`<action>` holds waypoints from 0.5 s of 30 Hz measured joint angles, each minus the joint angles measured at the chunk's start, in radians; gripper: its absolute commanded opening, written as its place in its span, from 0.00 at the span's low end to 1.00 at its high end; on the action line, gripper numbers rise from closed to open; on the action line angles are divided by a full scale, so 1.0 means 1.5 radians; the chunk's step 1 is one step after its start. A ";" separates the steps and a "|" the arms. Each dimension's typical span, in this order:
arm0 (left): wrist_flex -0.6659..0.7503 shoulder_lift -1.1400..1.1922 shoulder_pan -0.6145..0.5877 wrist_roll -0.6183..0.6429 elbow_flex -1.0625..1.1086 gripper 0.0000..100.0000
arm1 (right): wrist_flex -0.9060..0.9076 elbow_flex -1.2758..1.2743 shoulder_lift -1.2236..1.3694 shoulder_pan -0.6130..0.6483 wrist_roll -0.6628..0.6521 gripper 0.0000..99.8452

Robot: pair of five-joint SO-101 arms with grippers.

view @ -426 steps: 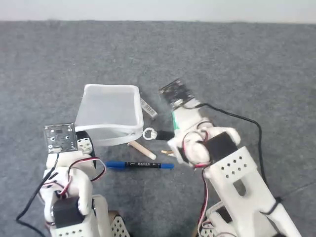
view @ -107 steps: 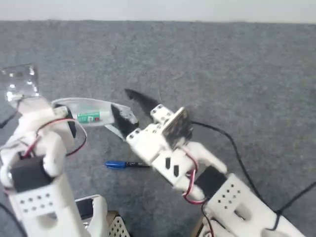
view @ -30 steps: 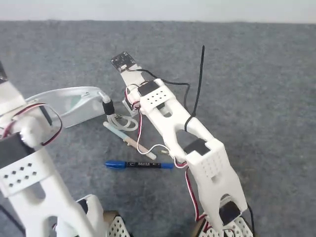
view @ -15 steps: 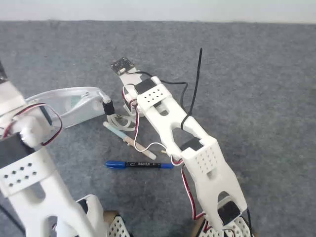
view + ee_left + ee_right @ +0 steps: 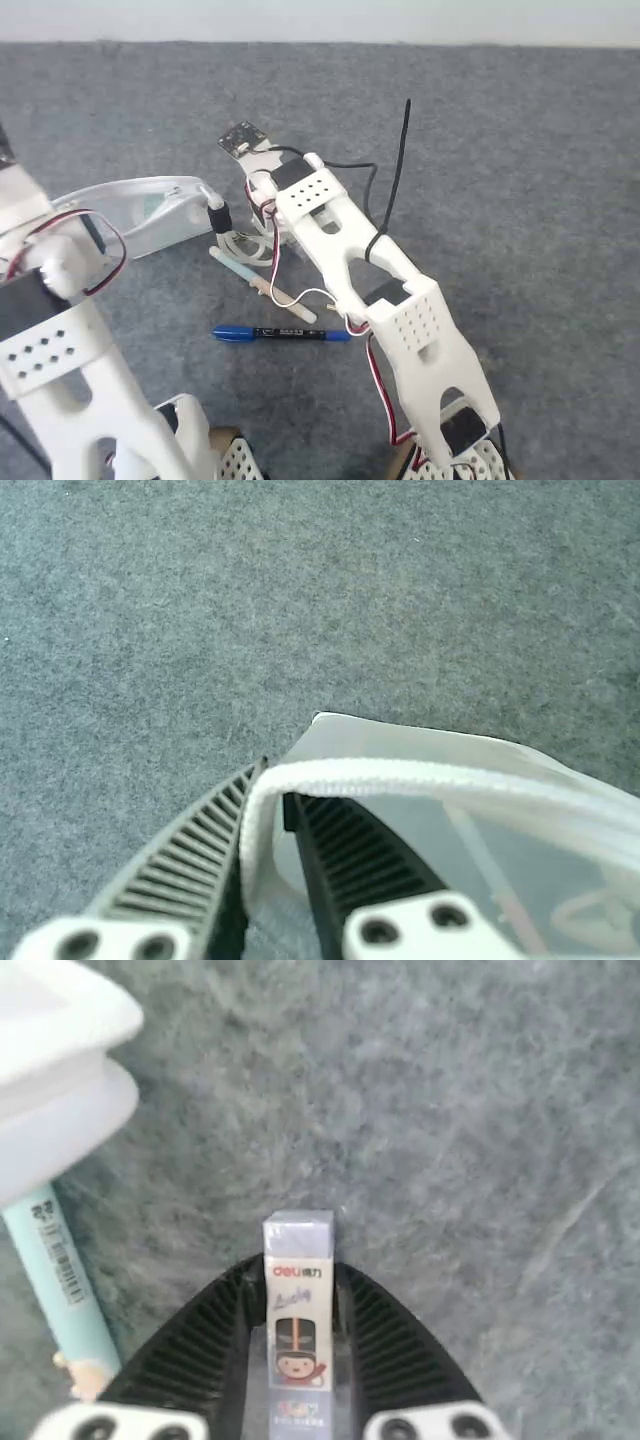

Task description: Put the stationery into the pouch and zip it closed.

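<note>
two holds: left gripper [image 5: 275, 780] clamped on pouch [image 5: 430, 780] rim; right gripper [image 5: 296, 1266] clamped on eraser [image 5: 298, 1320], pen [image 5: 60, 1270] beside it.

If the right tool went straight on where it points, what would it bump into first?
Probably the grey mat; nothing else lies ahead of the right tool. The eraser it holds sticks out past its tips, so that would likely touch down first.
</note>
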State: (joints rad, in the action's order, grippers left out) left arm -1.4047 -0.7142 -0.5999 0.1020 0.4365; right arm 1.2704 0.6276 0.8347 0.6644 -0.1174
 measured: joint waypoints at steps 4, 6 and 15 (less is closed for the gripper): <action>0.000 0.000 0.000 0.000 0.000 0.01 | 0.026 0.000 -0.031 0.000 0.062 0.01; 0.000 0.000 0.000 0.000 0.000 0.01 | 0.037 0.000 -0.051 0.000 0.085 0.01; 0.000 0.000 0.000 0.000 0.000 0.01 | 0.096 0.000 -0.137 0.000 0.099 0.01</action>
State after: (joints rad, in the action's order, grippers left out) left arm -1.4047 -0.7142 -0.5999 0.1020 0.4365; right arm 1.4147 0.6276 0.6291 0.6644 0.0315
